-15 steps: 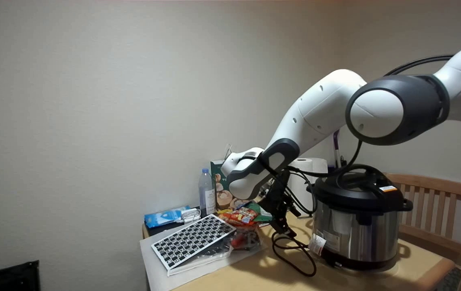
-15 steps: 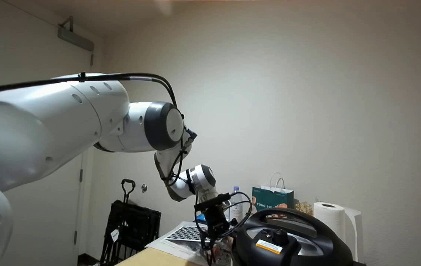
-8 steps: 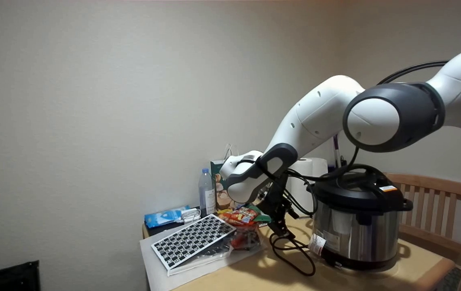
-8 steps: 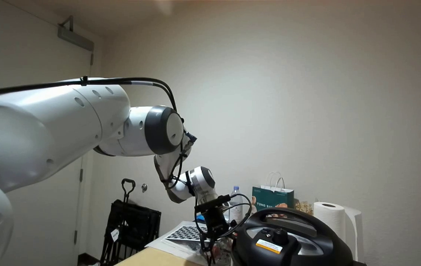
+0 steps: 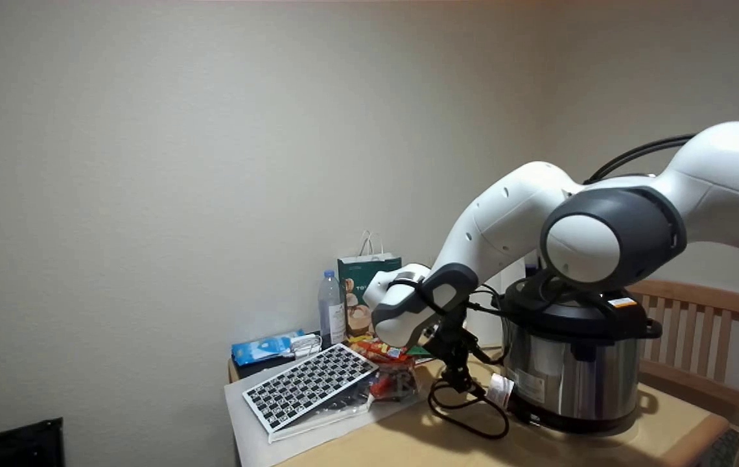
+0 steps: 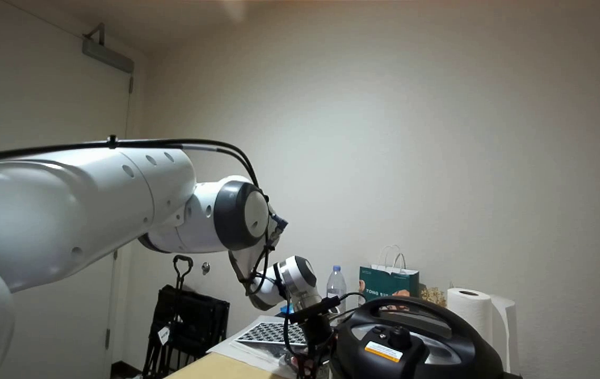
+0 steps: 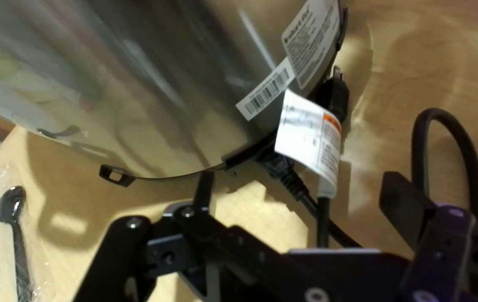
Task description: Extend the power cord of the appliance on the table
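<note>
Black cord (image 7: 323,222) is looping on the worktop (image 5: 369,447) beside the cooker (image 5: 577,376); you are holding the tool (image 7: 299,184) near it, jaws apart.

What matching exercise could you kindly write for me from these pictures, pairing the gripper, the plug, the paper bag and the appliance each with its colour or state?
1. gripper
2. plug
3. paper bag
4. appliance

A. green, with handles on top
B. silver-sided
C. jaws apart
D. black, with bare metal prongs

Pairs: 1-C; 2-D; 3-A; 4-B.
</note>
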You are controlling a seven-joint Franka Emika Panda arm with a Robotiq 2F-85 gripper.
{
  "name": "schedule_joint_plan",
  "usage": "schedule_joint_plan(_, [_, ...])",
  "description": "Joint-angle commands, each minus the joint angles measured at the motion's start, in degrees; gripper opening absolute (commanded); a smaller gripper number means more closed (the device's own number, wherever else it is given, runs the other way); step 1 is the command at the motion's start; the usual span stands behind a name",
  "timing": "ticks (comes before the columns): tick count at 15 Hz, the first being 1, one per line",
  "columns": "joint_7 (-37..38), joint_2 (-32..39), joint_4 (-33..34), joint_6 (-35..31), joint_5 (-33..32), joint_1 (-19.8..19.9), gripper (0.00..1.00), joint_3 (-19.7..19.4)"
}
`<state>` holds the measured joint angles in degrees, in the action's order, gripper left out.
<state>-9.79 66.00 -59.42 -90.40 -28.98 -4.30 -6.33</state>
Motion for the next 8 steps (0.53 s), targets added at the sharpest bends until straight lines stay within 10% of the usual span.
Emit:
schedule_joint_plan(1, [-1.40, 7.42, 9.38, 5.19, 1.04, 0.96, 1.00, -1.55])
schedule_joint_plan(8, [-0.73, 6.07, 6.69, 2.56, -0.56, -0.66, 1.00, -1.03])
